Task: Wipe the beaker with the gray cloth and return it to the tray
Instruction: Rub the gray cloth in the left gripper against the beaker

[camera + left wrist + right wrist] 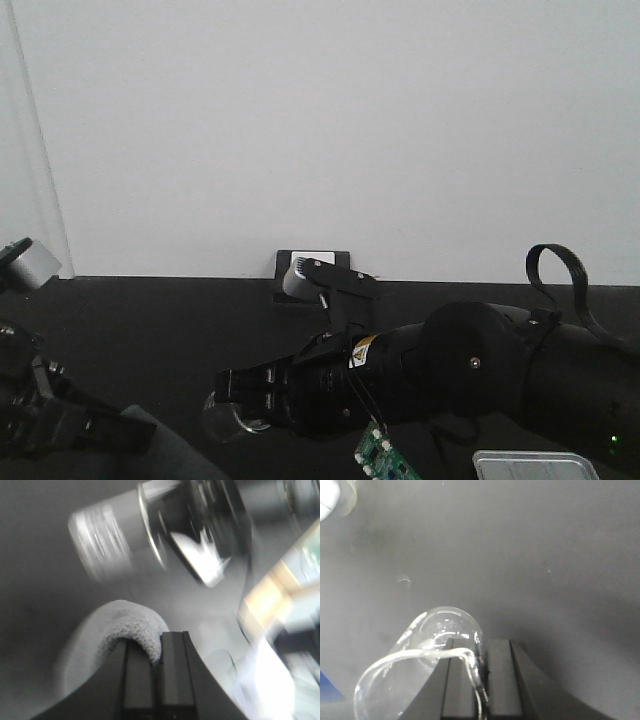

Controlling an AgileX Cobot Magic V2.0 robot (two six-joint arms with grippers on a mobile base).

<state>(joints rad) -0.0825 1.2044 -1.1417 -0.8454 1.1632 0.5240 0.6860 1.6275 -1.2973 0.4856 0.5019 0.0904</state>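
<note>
The clear glass beaker (pixel 437 640) lies tilted on its side in the air. My right gripper (pixel 482 672) is shut on the beaker's wall, one finger inside the mouth and one outside. In the front view the right gripper (pixel 232 388) reaches left over the dark table with the beaker (pixel 226 418) at its tip. My left gripper (pixel 161 647) is shut on the gray cloth (pixel 127 627), which bulges out over its left finger. The beaker (pixel 112 535) appears blurred just above the cloth, apart from it. A corner of the silver tray (pixel 535 465) shows at the bottom right.
A black wall box with a white plug (pixel 312 270) sits at the table's back edge. A green circuit board (pixel 384 455) hangs under the right arm. The left arm (pixel 60 410) fills the lower left corner. Something blue (pixel 327 692) shows at the right wrist view's left edge.
</note>
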